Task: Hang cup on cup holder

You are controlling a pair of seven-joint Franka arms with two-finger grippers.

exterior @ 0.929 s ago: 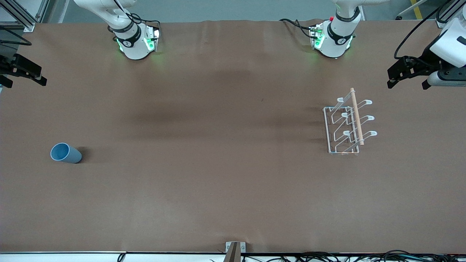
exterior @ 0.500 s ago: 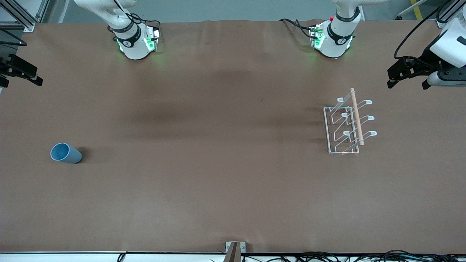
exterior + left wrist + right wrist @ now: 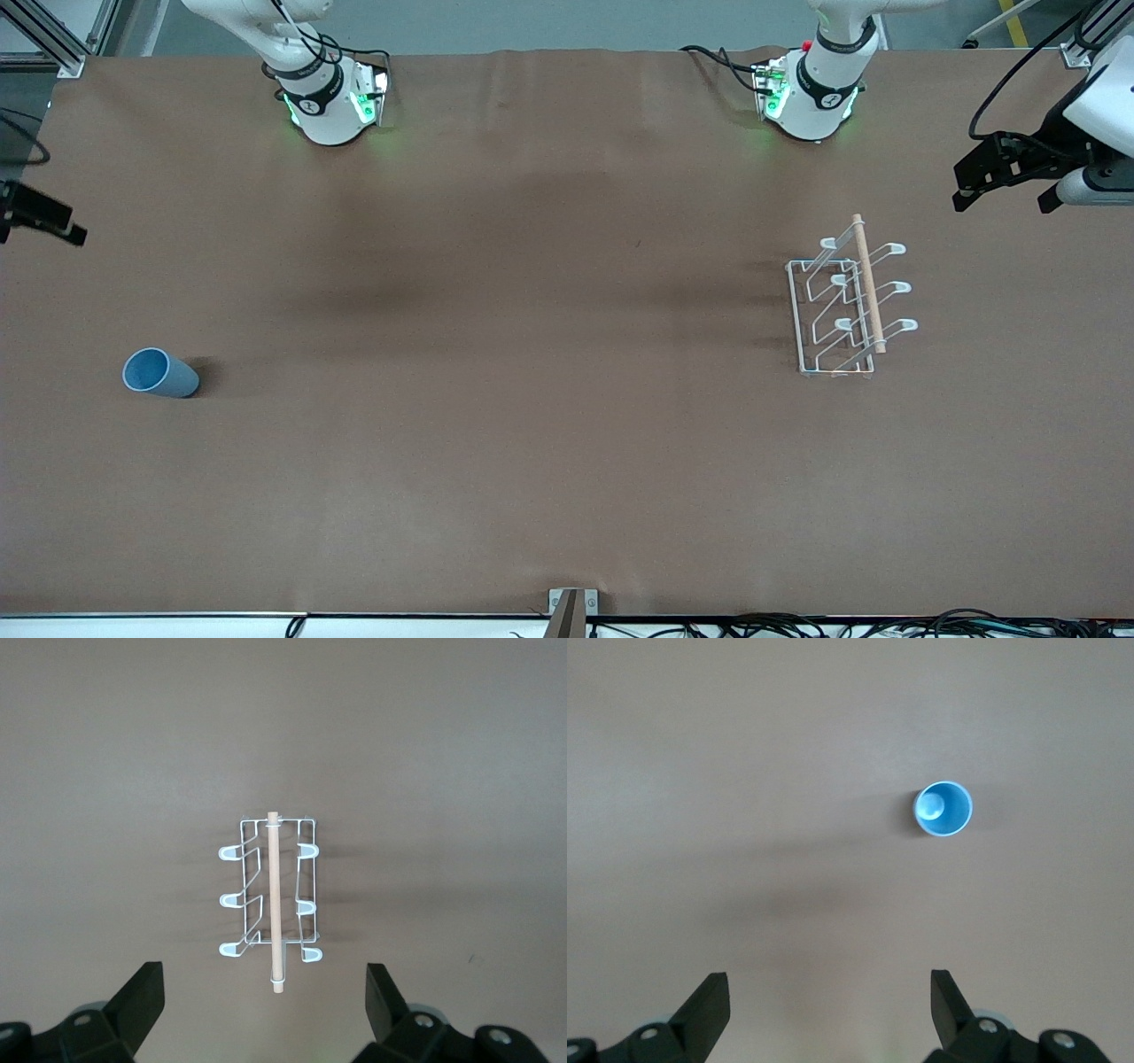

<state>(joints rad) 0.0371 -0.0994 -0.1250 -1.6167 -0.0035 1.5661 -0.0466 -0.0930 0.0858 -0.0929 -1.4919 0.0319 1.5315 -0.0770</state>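
Note:
The light blue cup (image 3: pixel 159 373) stands upright, rim up, on the brown table near the right arm's end; it also shows in the right wrist view (image 3: pixel 943 809). The white wire cup holder (image 3: pixel 846 306) with its wooden rod stands toward the left arm's end; it also shows in the left wrist view (image 3: pixel 270 904), with no cup on it. My right gripper (image 3: pixel 35 232) hangs open and empty high over the table's edge at the right arm's end, in its own view (image 3: pixel 828 983). My left gripper (image 3: pixel 1003 202) hangs open and empty high beside the holder, in its own view (image 3: pixel 263 979).
The two arm bases (image 3: pixel 328 97) (image 3: pixel 811 93) stand along the table's edge farthest from the front camera. A small metal bracket (image 3: pixel 572 607) sits at the edge nearest to that camera. Brown table (image 3: pixel 532 399) lies between cup and holder.
My right gripper has moved lower in the front view, toward the cup, and partly off the picture's edge. My left gripper has shifted slightly toward the left arm's end. Cup and holder have not moved.

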